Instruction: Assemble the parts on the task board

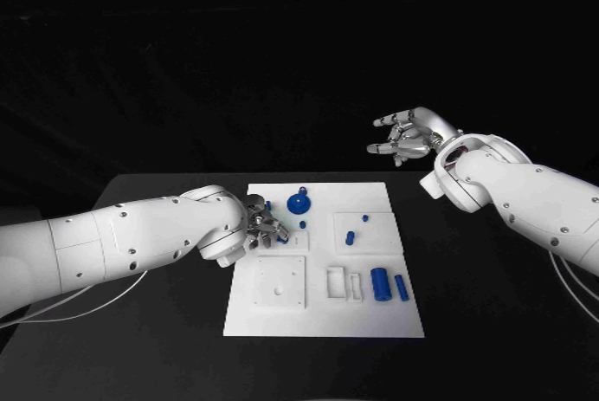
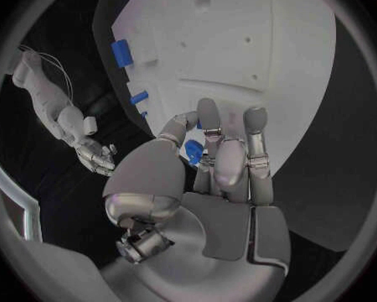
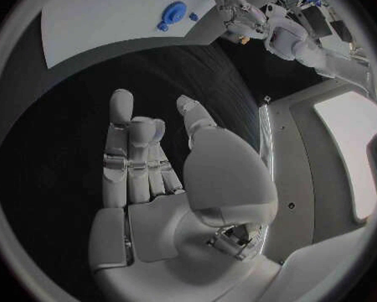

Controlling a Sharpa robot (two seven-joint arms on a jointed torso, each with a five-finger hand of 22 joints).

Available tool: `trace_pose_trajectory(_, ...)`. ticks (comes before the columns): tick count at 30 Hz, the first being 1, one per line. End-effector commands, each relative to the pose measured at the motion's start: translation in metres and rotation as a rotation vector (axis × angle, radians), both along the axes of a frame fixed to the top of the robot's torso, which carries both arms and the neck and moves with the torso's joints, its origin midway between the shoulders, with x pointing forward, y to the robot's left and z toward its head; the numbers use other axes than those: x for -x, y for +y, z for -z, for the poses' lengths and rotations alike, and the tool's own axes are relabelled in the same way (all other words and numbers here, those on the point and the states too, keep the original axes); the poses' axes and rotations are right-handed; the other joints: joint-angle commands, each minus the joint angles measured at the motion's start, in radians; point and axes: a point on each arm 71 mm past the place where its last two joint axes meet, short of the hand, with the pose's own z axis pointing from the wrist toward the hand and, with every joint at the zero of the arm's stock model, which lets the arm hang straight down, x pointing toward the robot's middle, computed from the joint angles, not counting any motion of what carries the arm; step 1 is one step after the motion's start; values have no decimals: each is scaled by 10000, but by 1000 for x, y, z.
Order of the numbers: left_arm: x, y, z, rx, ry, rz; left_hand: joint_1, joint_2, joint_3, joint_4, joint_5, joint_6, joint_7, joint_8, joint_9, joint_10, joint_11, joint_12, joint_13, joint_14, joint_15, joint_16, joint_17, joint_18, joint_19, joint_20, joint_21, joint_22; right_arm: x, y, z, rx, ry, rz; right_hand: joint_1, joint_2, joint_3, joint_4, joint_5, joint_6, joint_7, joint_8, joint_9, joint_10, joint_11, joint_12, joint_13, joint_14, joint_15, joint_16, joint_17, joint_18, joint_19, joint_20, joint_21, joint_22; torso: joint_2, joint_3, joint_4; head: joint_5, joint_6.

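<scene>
The white task board (image 1: 375,323) lies in the middle of the black table. My left hand (image 1: 260,229) hovers low over the board's left edge, and its thumb and fingers pinch a small blue part (image 2: 194,152). On the board lie a round blue disc (image 1: 299,203), four small blue pieces (image 1: 351,238) and two blue cylinders (image 1: 379,284) side by side. My right hand (image 1: 404,135) is raised beyond the board's far right corner. Its fingers (image 3: 121,147) are half curled with nothing in them.
A raised square plate (image 1: 280,281) with holes and a white slotted block (image 1: 337,282) sit in the board's near half. Bare black table (image 1: 150,332) runs along both sides of the board.
</scene>
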Motion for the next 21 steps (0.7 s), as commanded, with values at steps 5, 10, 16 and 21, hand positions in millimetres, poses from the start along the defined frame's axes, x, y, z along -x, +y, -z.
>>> trace_pose_trajectory(5, 2, 1, 5, -256, 284, 200, 30, 118, 202, -242, 13, 1438, -1049, 44, 2092, 459, -42, 69, -13, -21, -29, 38, -5, -98, 85, -23, -77, 52, 0, 1, 1, 83, 95, -110, -116, 40, 33, -24, 35, 100, 11, 2, 16, -48, -57, 15, -19, -43, -19, -53, -16, 139, 292, 24, -51, -23, 2, 0, 7, 3, -32)
trace_pose_trajectory(10, 2, 1, 5, -295, 306, 219, 30, 118, 202, -242, 13, 1438, -1049, 44, 2092, 459, -42, 69, -13, -21, -29, 38, -5, -98, 85, -23, -77, 52, -1, 1, 1, 86, 103, -113, -114, 43, 31, -35, 34, 126, 9, 3, 17, -48, -58, 17, -20, -42, -19, -52, -18, 139, 293, 24, -53, -26, -1, 0, 5, 20, -38)
trace_pose_trajectory(16, 3, 1, 5, -326, 351, 259, 26, 119, 221, -255, 20, 1442, -1049, 45, 2112, 460, -42, 73, -20, -20, -30, 42, 2, -97, 112, -23, -138, 123, -1, 1, 1, 87, 110, -111, -114, 43, 31, -35, 34, 126, 9, 3, 17, -48, -58, 17, -20, -42, -19, -52, -18, 139, 293, 24, -53, -26, 1, 1, 0, 21, -52)
trace_pose_trajectory(21, 3, 1, 5, -347, 380, 271, 11, 132, 236, -258, 21, 1444, -1049, 44, 2128, 460, -41, 84, -22, -18, -28, 49, 11, -100, 135, -21, -185, 179, -1, 1, 1, 85, 116, -115, -121, 59, 26, -67, 44, 166, 5, 4, 19, -42, -62, 20, -22, -39, -21, -51, -22, 140, 297, 22, -48, -24, 3, 4, 1, 19, -56)
